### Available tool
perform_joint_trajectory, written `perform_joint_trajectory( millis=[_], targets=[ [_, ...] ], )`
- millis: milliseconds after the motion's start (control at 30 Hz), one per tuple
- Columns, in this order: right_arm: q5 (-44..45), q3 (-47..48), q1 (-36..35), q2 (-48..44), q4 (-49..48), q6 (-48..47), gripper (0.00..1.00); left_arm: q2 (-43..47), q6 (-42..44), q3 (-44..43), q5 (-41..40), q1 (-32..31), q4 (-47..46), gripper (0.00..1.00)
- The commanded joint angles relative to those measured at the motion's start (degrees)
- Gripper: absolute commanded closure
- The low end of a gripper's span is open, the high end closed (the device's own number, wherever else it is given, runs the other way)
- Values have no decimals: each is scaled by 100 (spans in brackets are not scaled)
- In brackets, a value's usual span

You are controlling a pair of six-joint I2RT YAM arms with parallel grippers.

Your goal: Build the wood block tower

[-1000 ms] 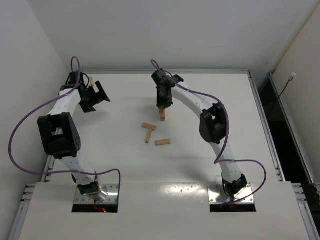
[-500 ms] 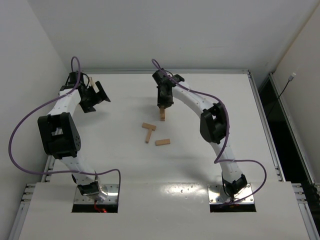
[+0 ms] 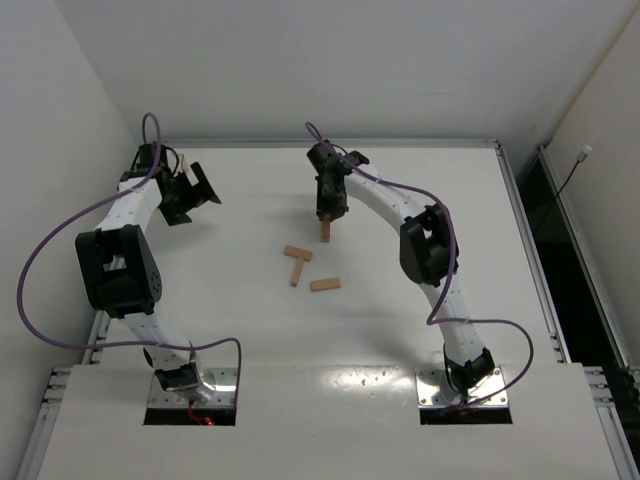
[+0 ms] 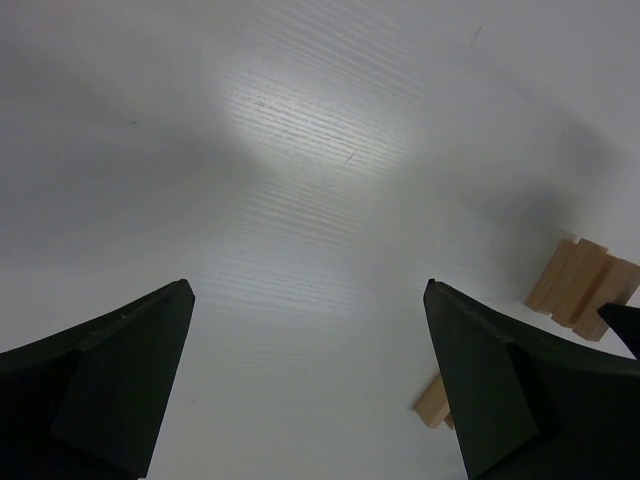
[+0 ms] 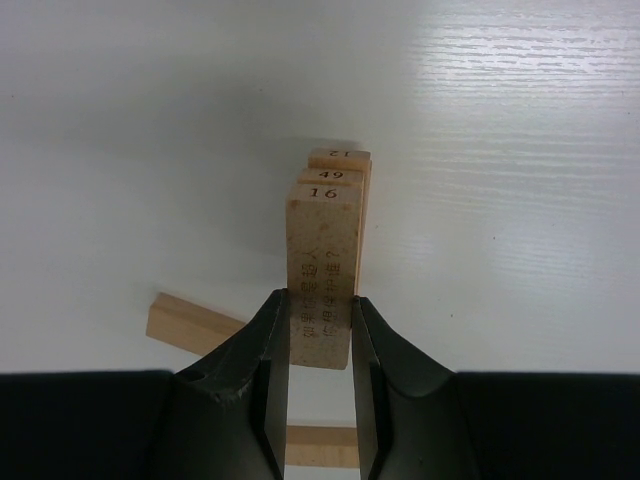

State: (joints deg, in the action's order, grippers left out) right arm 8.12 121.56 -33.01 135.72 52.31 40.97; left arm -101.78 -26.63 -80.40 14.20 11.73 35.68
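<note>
Top external view: the right fingers hang directly over the tower, a narrow column of light-tan wooden bars on the white worktop. Three loose light-tan wooden bars lie flat on the arm-base side of the fingers, apart from the column. The left fingers stand well off to the left, so the right arm is much the nearer. The column is too small here to count its bars

Left wrist view: the left fingers are spread wide with nothing between them. A cluster of bars, probably the tower, shows beyond the right-hand finger, partly cut off

Right wrist view: the right fingers are narrow, clamped on the long faces of one light-tan bar stamped 16, whose long axis runs away from the fingertips. Ends stamped 49 and 12 step out just beyond it, in line. Judgement: release turns on this bar seating square on those. The contact underneath is hidden, so whether it rests or hovers cannot be told
</note>
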Motion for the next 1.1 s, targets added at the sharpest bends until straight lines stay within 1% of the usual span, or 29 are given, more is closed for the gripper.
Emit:
perform_joint_trajectory(
  millis=[0,67,100,167,200,233,267,333,367,400,467,500,567,600,667,733,800,833,900,933,967,1033,1067],
  targets=[
    [-91,-9,41,-2,-134,-45,100,18,-61,-99,75,84,-105,0],
    [-91,-71,41,-2,-134,-45,100,18,-61,-99,127,136,-105,0],
    [-91,-132,41,-2,-134,-45,94,18,-114,-99,127,137,-105,0],
    [-162,-132,41,-2,-187,-45,90,-35,-114,-99,127,137,-105,0],
    [-231,-132,41,50,-187,-45,82,-35,-114,-99,127,137,-105,0],
    [-232,-132,41,51,-187,-45,76,-35,-114,-99,127,137,-105,0],
    [-232,-132,41,51,-187,-45,74,-35,-114,-151,127,137,-105,0],
    [-232,-185,41,51,-239,-45,74,-35,-114,-151,179,137,-105,0],
    [-232,-185,41,103,-239,-45,72,-35,-114,-151,180,137,-105,0],
    [-232,-185,41,104,-239,-45,67,-35,-114,-151,180,137,-105,0],
    [-232,-185,41,104,-239,-98,63,-87,-114,-151,180,189,-105,0],
    [-232,-185,41,104,-239,-98,57,-88,-114,-151,180,190,-105,0],
    [-354,-185,41,104,-300,-98,49,-88,-114,-151,180,190,-105,0],
    [-355,-185,41,104,-301,-159,42,-88,-114,-151,180,190,-105,0],
    [-416,-185,41,104,-362,-239,33,-88,-114,-151,180,190,-105,0],
    [-469,-185,41,25,-415,-458,27,-88,-114,-151,180,190,-105,0],
    [-557,-185,41,-71,-502,-581,24,-36,-114,-151,180,190,-105,0],
    [-557,-185,-11,-211,-581,-782,23,-35,-62,-151,180,190,-105,0],
    [-899,-342,-12,-388,-835,-1151,16,35,-61,-46,180,190,-105,0],
    [-1030,-422,-73,-510,-924,-1509,14,105,-9,-46,180,190,-105,0],
    [-1110,-570,-161,-842,-1055,-1696,10,210,52,15,232,190,-105,0],
    [-1050,-1193,-301,-1318,-1398,-1977,9,342,158,138,233,190,-35,0],
    [-1049,-1457,-354,-1590,-1513,-2318,9,438,289,208,233,190,-35,0]
  ],
)
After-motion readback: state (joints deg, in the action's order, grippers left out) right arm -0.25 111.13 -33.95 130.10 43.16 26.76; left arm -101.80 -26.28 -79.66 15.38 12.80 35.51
